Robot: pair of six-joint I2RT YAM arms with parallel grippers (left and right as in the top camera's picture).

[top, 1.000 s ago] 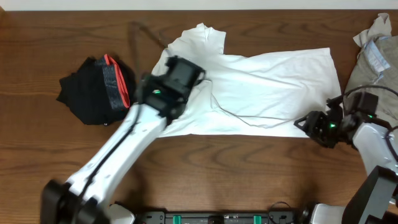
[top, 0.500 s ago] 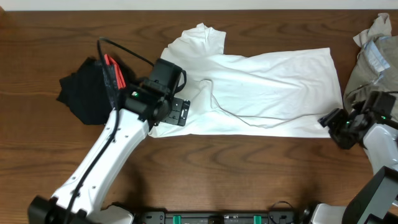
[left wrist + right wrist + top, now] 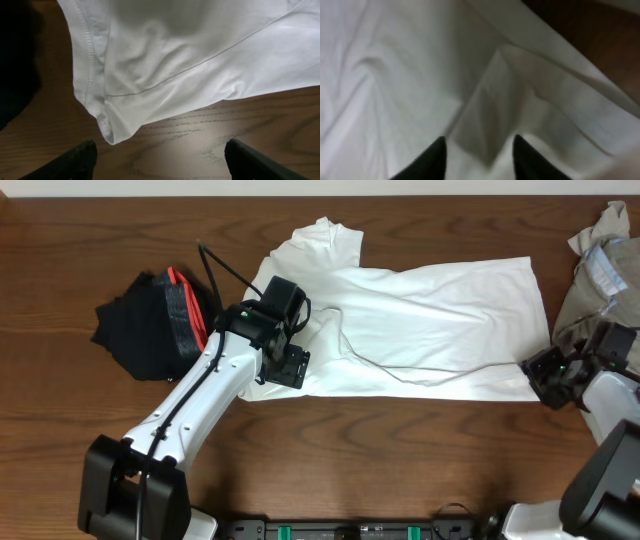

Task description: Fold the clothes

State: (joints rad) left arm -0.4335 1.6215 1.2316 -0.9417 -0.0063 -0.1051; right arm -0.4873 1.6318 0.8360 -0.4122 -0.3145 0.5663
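Left arm has lowered over the left part of the white T-shirt [image 3: 440,320]. Left claw [image 3: 290,367] is now sitting over its near-left corner, jaws wide. Right claw [image 3: 548,377] is sliding right along the near hem and is now at the near-right corner. The ridge mid-shirt is now showing, uncovered.

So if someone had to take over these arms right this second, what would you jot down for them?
Left gripper: open and empty, at the white T-shirt's near-left corner.
Right gripper: fingers astride a fold at the shirt's near-right corner; grip unclear.
The shirt lies spread on the table, with the black garment bunched to the left and the khaki garment heaped to the right.
Done: no finished fold visible.
Left: folding all three.
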